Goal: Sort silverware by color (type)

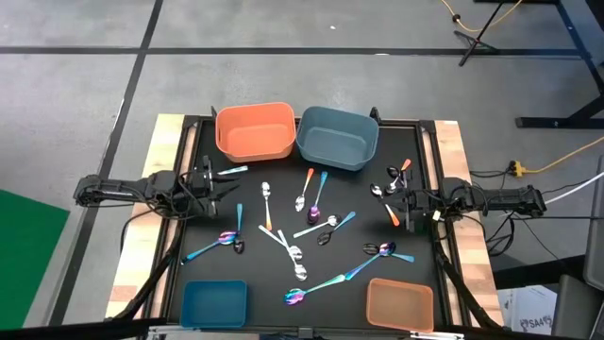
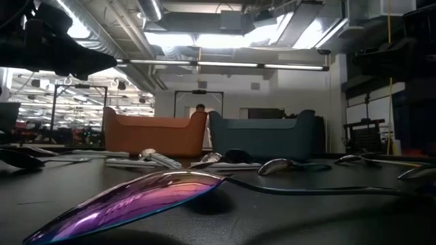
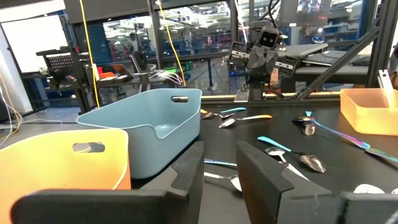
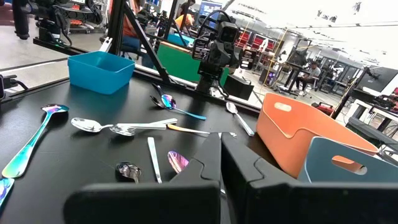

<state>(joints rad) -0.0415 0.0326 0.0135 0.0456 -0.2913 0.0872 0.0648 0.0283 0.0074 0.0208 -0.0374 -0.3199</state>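
black table [image 1: 255, 283], no legible writing

Spoons [image 1: 297, 255]: polished metal, mirror-glossy; some plain silver, some iridescent purple-blue.
Nearest spoon bowl [image 2: 136, 201]: glossy, smooth, rainbow sheen.
Large orange bin [image 1: 255, 130] and large blue bin [image 1: 338, 138]: smooth plastic, soft satin finish.
Small blue tray [image 1: 213, 304] and small orange tray [image 1: 399, 304]: plastic, the orange one translucent.
Table [image 1: 255, 283]: matt black top; bare pale wood at the side edges.
Fingers [image 3: 267, 180]: matt black.

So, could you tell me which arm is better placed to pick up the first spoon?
Probably left: the left gripper is open beside a teal-handled spoon; the right gripper is shut.
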